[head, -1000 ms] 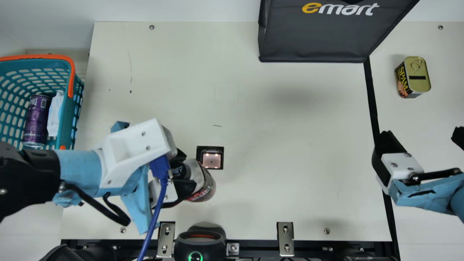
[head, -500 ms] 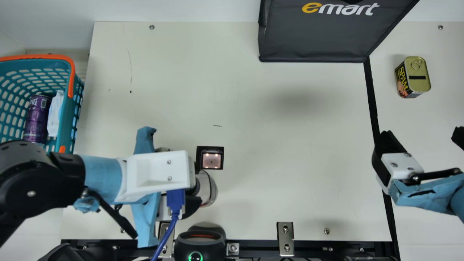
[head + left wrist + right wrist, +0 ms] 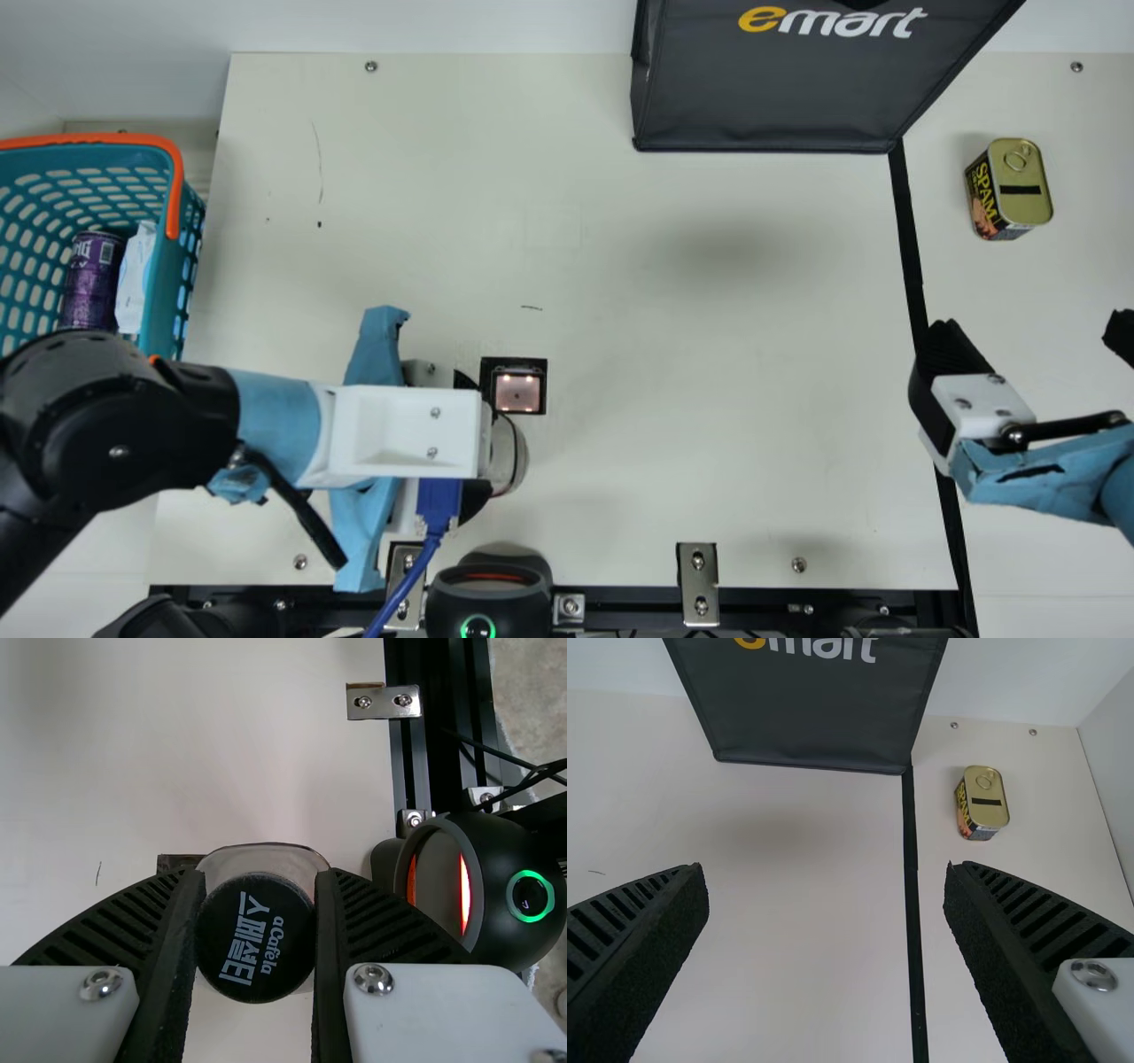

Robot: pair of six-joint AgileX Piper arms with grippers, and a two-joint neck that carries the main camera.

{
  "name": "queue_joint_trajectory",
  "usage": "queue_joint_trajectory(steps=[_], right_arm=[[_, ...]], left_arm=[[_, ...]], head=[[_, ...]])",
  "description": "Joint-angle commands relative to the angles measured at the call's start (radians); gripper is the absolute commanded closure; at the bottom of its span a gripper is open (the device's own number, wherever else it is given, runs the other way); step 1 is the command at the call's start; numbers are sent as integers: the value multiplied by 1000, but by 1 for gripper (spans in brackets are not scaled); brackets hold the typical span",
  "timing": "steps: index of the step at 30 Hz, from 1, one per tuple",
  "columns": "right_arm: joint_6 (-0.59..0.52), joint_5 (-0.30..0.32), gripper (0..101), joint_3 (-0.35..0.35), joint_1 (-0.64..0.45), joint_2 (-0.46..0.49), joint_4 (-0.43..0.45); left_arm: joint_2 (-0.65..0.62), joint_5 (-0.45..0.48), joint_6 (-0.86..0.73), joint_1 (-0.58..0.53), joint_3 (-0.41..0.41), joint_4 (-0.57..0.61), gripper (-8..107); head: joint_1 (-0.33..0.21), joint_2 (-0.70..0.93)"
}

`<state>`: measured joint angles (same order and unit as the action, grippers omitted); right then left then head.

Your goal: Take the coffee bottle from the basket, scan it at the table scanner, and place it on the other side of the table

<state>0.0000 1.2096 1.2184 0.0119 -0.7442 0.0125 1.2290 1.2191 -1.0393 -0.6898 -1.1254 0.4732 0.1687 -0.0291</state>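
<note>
I see: teal slotted basket (image 3: 164, 301), orange handle (image 3: 174, 199) | cream desk (image 3: 664, 354), black stripe (image 3: 910, 248) | purple can (image 3: 91, 279) | black bottle cap (image 3: 255, 948), white lettering | gold-topped tin (image 3: 1028, 199)

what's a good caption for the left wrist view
Left gripper closed on the black-capped coffee bottle, round scanner beside it

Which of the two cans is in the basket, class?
The purple can, inside the teal basket; the gold-topped can stands outside it.

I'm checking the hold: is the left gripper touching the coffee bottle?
Touching. The left wrist view shows the left gripper closed on the coffee bottle, a finger against each side of its black cap.
</note>
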Motion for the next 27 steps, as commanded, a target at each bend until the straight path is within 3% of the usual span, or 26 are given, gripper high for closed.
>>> queue_joint_trajectory(steps=[1, 16, 27], right_arm=[[0, 0, 6, 0, 0, 0, 0], [0, 0, 6, 0, 0, 0, 0], [0, 0, 6, 0, 0, 0, 0]], left_arm=[[6, 1, -9, 10, -5, 3, 107], [140, 1, -49, 121, -124, 29, 107], [207, 1, -66, 154, -136, 25, 107]], head=[[-30, 2], [-30, 2], [-30, 2]])
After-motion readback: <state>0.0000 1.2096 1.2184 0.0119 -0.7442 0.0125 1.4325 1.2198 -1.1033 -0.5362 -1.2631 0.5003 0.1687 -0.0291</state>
